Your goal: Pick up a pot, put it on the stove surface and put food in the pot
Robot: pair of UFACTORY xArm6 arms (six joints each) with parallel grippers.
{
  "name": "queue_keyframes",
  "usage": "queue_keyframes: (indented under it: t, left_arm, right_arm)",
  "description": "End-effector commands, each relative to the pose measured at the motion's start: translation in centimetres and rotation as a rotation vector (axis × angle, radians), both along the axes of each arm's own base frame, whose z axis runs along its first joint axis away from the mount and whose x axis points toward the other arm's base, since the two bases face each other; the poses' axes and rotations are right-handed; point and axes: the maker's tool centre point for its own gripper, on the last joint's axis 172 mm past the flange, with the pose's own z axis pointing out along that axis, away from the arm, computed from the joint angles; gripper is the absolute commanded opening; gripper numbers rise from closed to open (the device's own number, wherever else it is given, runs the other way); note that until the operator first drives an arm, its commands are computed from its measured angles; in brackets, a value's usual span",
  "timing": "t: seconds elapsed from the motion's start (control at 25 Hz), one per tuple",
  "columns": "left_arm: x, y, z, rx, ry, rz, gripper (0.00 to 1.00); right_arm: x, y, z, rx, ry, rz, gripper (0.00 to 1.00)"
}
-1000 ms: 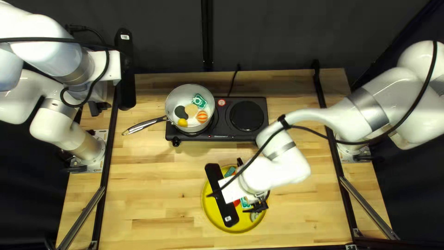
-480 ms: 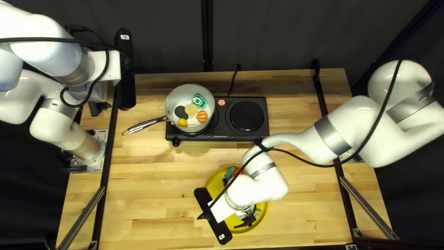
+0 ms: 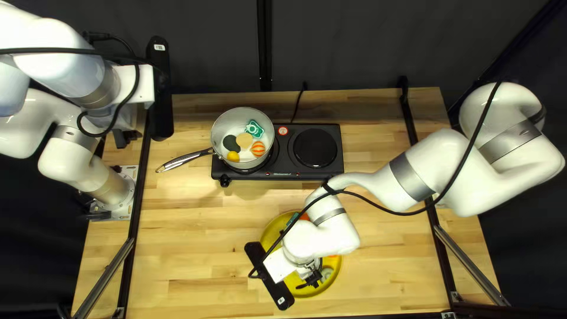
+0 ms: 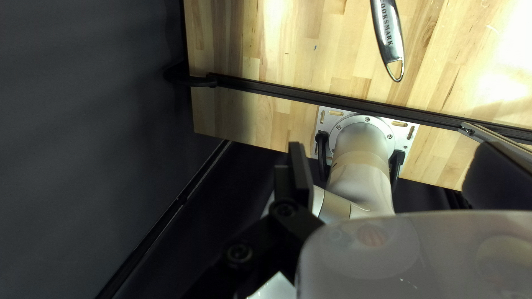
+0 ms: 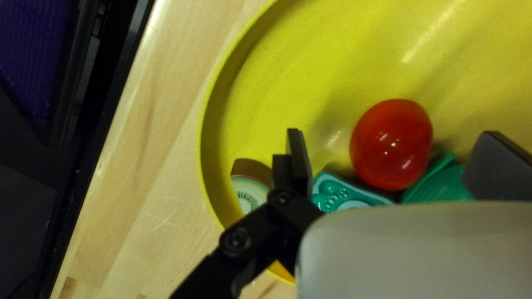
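The pot [image 3: 221,127] sits on the stove's [image 3: 288,159] left burner, holding several food pieces. My left gripper [image 3: 123,138] is raised over the left arm's base, away from the pot; in the left wrist view my left gripper [image 4: 396,169] is open and empty. My right gripper [image 3: 313,281] is over the near part of the yellow plate [image 3: 270,231]. In the right wrist view my right gripper [image 5: 394,163] is open, with a red tomato [image 5: 391,145] between its fingers, untouched. A teal piece [image 5: 339,194] and a green piece [image 5: 443,185] lie beside it.
A kiwi-like slice [image 5: 249,192] rests by the plate's wall, outside the fingers. The pot's handle [image 3: 186,159] juts left past the stove; it shows in the left wrist view too. The right arm [image 3: 425,171] spans from the table's right side, its cable [image 3: 378,207] hanging alongside.
My right gripper has shifted leftward and toward the near edge above the plate, more slowly in the latest half second. The left arm and the pot have stayed in place.
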Motion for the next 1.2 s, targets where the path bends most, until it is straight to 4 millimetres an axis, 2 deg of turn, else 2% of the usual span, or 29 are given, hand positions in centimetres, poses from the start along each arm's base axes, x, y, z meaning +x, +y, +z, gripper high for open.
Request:
queue_keyframes:
  t: [0.04,0.08,0.12,0.16,0.84,0.88,1.04,1.2]
  left_arm:
    - [0.0,0.0,0.0,0.0,0.0,0.0,1.0]
    - [0.0,0.0,0.0,0.0,0.0,0.0,1.0]
    - [0.0,0.0,0.0,0.0,0.0,0.0,1.0]
    - [0.0,0.0,0.0,0.0,0.0,0.0,1.0]
    - [0.0,0.0,0.0,0.0,0.0,0.0,1.0]
    - [0.0,0.0,0.0,0.0,0.0,0.0,1.0]
    - [0.0,0.0,0.0,0.0,0.0,0.0,1.0]
    - [0.0,0.0,0.0,0.0,0.0,0.0,1.0]
  right_arm:
    - [0.1,-0.5,-0.4,0.006,-0.002,-0.002,1.0]
    - [0.0,-0.7,-0.6,0.007,0.001,-0.009,1.0]
    - [0.0,-1.0,-0.7,0.01,0.003,-0.024,0.62]
    - [0.0,-1.0,-0.7,0.01,0.003,-0.024,0.0]
    - [-0.1,-1.0,-0.5,0.005,0.004,-0.02,0.0]
    - [0.0,-1.0,-0.1,0.001,0.006,-0.018,0.0]
    - [0.9,-0.8,3.8,-0.035,0.019,-0.006,0.0]
    - [1.3,-0.7,6.1,-0.064,0.024,0.004,0.0]
